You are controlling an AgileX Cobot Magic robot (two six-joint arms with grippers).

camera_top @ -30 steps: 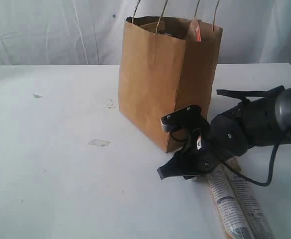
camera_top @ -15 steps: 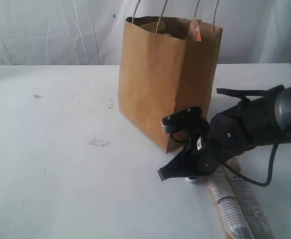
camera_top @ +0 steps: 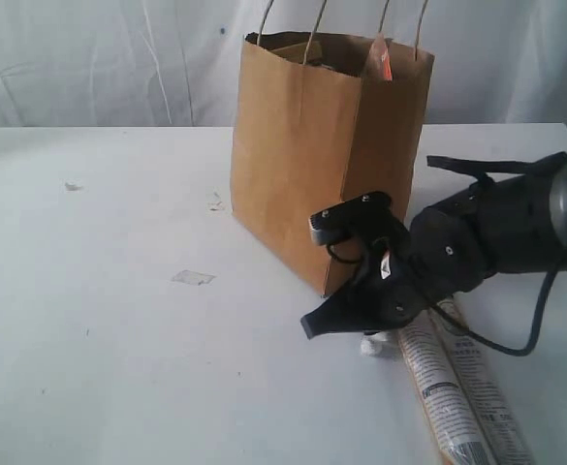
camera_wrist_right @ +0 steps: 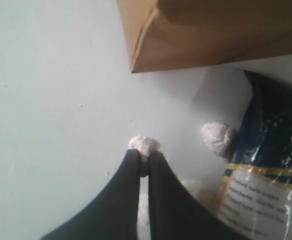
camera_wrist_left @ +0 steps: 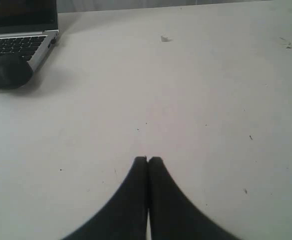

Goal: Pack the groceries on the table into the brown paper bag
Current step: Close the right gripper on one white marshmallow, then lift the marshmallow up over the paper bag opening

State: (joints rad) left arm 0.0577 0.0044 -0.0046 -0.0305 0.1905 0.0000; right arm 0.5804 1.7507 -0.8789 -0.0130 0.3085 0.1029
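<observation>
Lab table (camera_top: 118,368), laptop (camera_wrist_left: 16,25), draped white backdrop (camera_top: 118,58)

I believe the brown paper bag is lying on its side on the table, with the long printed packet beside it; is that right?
Not quite: the exterior view shows the brown paper bag standing upright on the table. The long printed packet does lie beside it.

Black left pincer (camera_wrist_left: 147,159): jaws pressed together. Black right pincer (camera_wrist_right: 145,156): jaws closed, angled downward. Bulky black right arm (camera_top: 496,237): stretched low, near horizontal.
</observation>
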